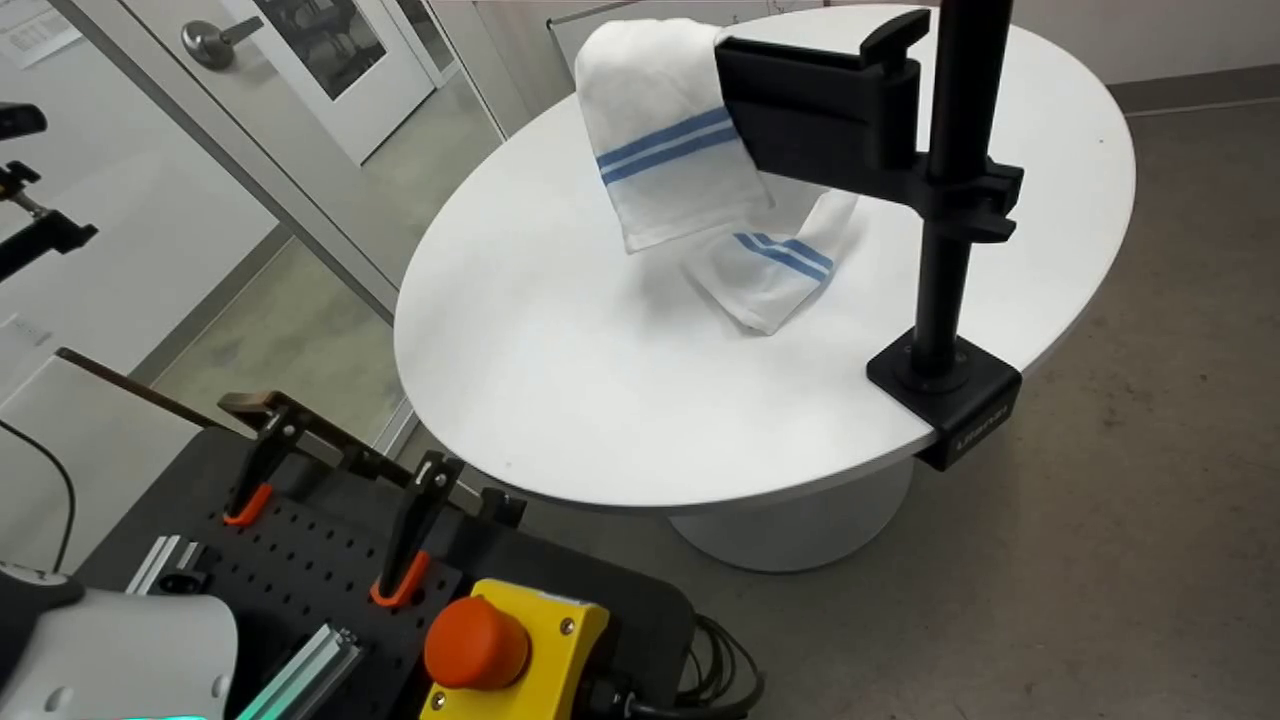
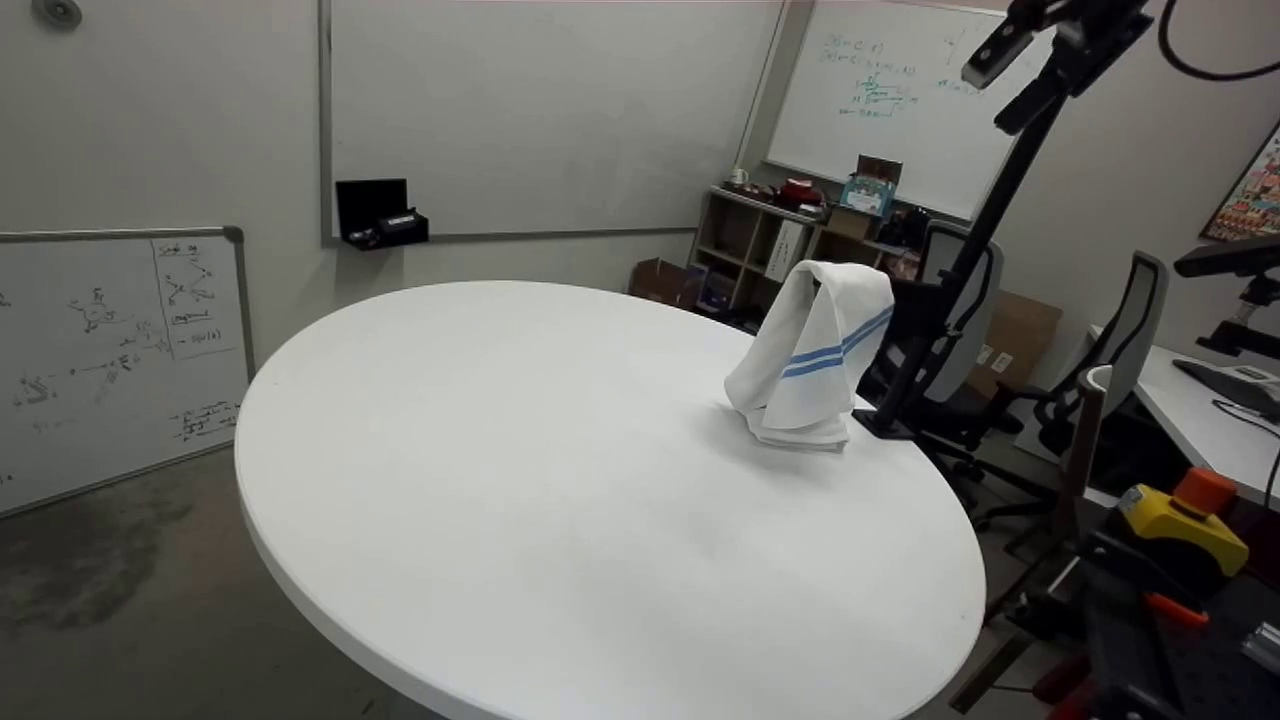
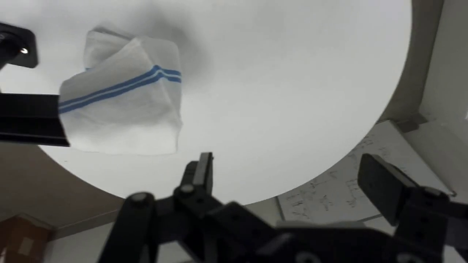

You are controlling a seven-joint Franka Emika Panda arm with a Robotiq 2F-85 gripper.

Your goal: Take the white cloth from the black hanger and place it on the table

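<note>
Cloth (image 3: 120,109) hangs left of centre in your wrist view, draped over the end of the hanger (image 3: 29,120), whose flat black arm comes in from the left edge. Paired blue stripes cross it and bend at a fold. You have the gripper (image 3: 287,160) low in the frame, fingers (image 3: 204,175) spread wide; through the gap you see the table (image 3: 274,109) edge and, past it, a whiteboard (image 3: 321,193). One finger sits near the cloth's lower corner in view, a strip of tabletop showing between.

In an exterior view you get the cloth folded over the arm's free end: one striped flap on the near side, a second striped part lower down by the tabletop. Touching or just above it, you cannot tell. Clamp base (image 1: 940,390) sits at the table's rim, pole (image 1: 945,290) rising from it. Foreground: yellow box (image 1: 540,640) with red button (image 1: 475,642), near two black clamps (image 1: 410,525) with orange tips.

In an exterior view your gripper shows upper right, higher in frame than the cloth and apart from it, overlapping the pole's upper end. Cloth hangs in long folds near the base. Shelf (image 2: 732,228) behind.
</note>
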